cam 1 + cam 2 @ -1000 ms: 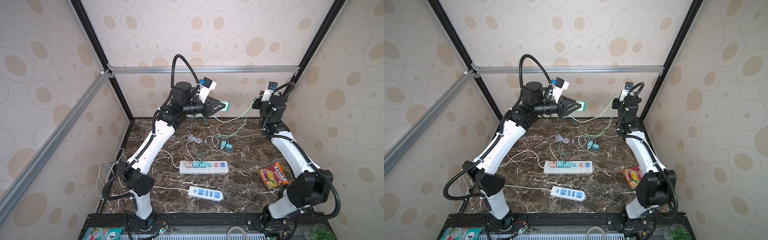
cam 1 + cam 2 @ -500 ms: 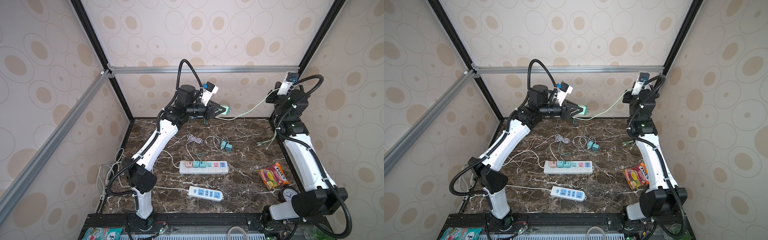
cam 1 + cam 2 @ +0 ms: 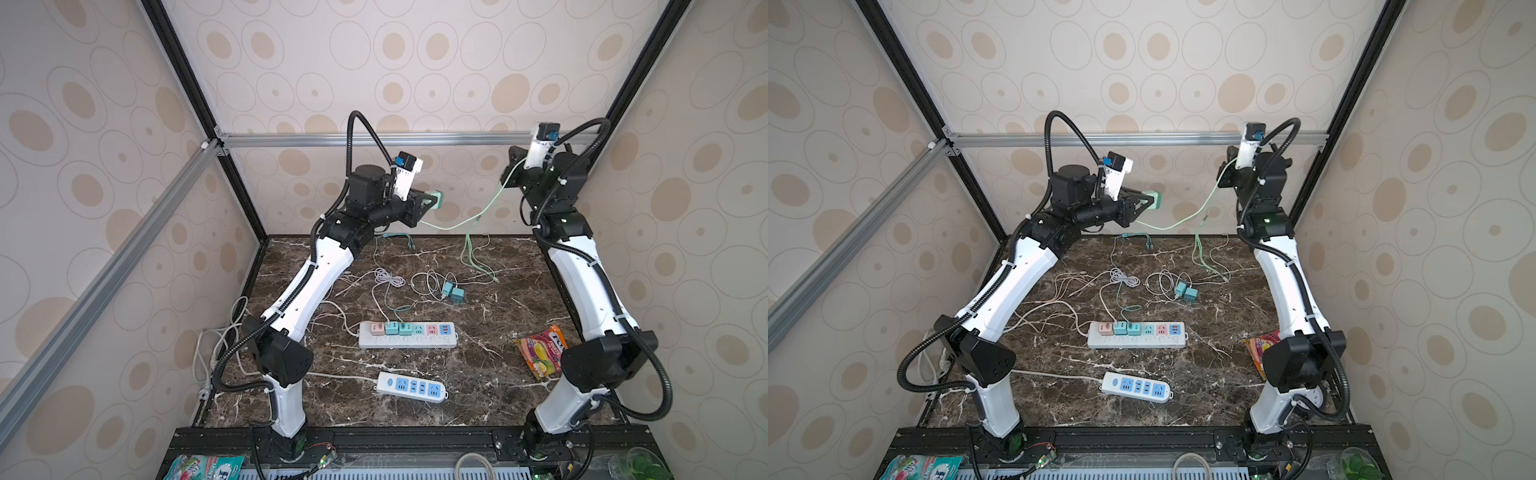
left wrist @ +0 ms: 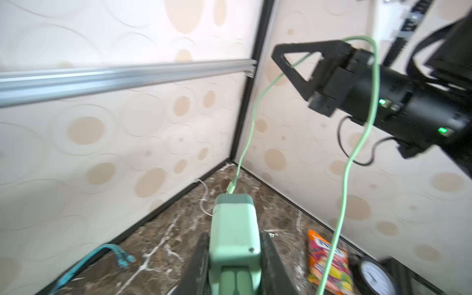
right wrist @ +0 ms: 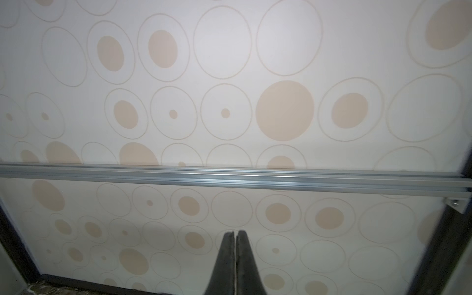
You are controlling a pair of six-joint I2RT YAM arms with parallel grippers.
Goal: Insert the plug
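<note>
Mint-green plug [image 4: 234, 227] is held high in the air above the back edge of the marble table [image 3: 478, 399], clamped between the jaws of the left gripper [image 3: 430, 202]. Its light-green cable [image 3: 478, 216] sags, then rises to the right gripper [image 5: 234, 233], raised near the back-right corner post. Right jaws are pressed together; the cable drapes over that gripper, and whether it is pinched cannot be told. The multi-coloured power strip [image 3: 407, 336] lies mid-table well below with three plugs seated; a blue-socket strip [image 3: 412, 386] lies nearer the front and a snack packet [image 3: 540, 351] to the right.
</note>
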